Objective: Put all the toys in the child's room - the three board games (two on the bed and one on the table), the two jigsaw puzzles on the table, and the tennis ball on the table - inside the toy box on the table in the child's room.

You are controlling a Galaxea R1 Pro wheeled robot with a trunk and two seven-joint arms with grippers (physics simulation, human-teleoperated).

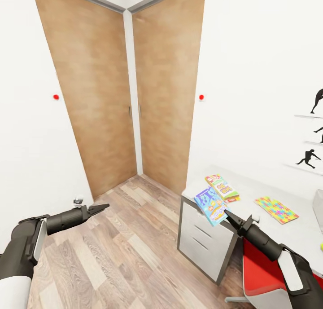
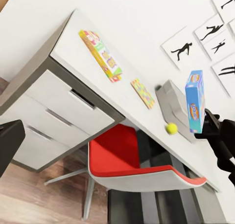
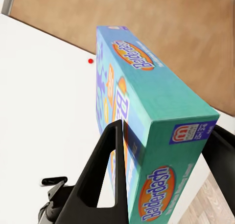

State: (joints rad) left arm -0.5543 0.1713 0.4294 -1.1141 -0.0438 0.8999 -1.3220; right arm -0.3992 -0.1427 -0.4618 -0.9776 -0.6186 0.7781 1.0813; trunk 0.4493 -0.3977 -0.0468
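Right wrist view shows your right claw point(image 3: 161, 150) pinching the blue board game point(image 3: 147, 111) by its broad faces near one end, held above the table point(image 1: 269, 187) corner. Rigid, light, glossy card: likely to pivot. Your left claw point(image 1: 99, 208) is wide open, empty.

Bright, even, flat simulator light with no visible source and no glare. Soft shadow lies under the counter point(image 1: 287, 196) by the red chair point(image 2: 132, 158). Head view bends straight lines toward its edges. All sharp.
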